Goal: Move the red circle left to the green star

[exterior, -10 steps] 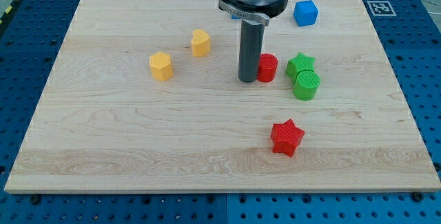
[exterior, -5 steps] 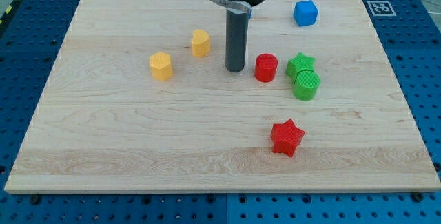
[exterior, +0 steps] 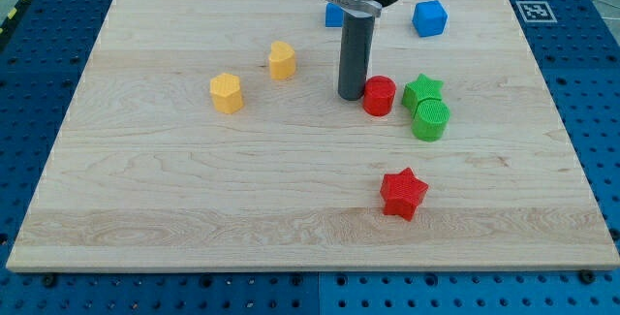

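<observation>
Pale wooden board (exterior: pixel 145 189) on a blue perforated bench is pictured with the red circle (exterior: pixel 379 95) right of centre, just left of the green star (exterior: pixel 422 89), a narrow gap between them. My tip (exterior: pixel 351 97) is set against the circle's left side; no claw is fitted. A green cylinder (exterior: pixel 431 119) touches the star below. A red star (exterior: pixel 403 193), two yellow blocks (exterior: pixel 226 93) (exterior: pixel 282 60) and two blue cubes (exterior: pixel 429 17) (exterior: pixel 334 15) are scattered around.

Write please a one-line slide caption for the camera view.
My tip touches the red circle from the view's left, with the green star just beyond it.
</observation>
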Available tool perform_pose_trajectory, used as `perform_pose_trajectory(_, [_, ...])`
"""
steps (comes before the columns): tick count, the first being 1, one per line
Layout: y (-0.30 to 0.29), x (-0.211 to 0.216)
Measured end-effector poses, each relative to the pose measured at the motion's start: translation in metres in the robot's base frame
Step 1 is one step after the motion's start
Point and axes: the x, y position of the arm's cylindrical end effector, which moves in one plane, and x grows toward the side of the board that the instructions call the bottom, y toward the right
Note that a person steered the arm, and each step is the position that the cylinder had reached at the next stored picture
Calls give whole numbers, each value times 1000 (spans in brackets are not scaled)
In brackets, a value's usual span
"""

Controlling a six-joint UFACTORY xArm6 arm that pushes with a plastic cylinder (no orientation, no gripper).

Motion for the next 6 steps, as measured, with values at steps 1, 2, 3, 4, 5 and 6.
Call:
perform_pose_trajectory(1, [8, 7])
perform_pose_trajectory(2, [9, 18])
perform_pose_trajectory(3, [9, 22])
perform_pose_trajectory(4, [9, 45])
perform_pose_trajectory(5, [5, 78])
perform_pose_trajectory(6, [-5, 104])
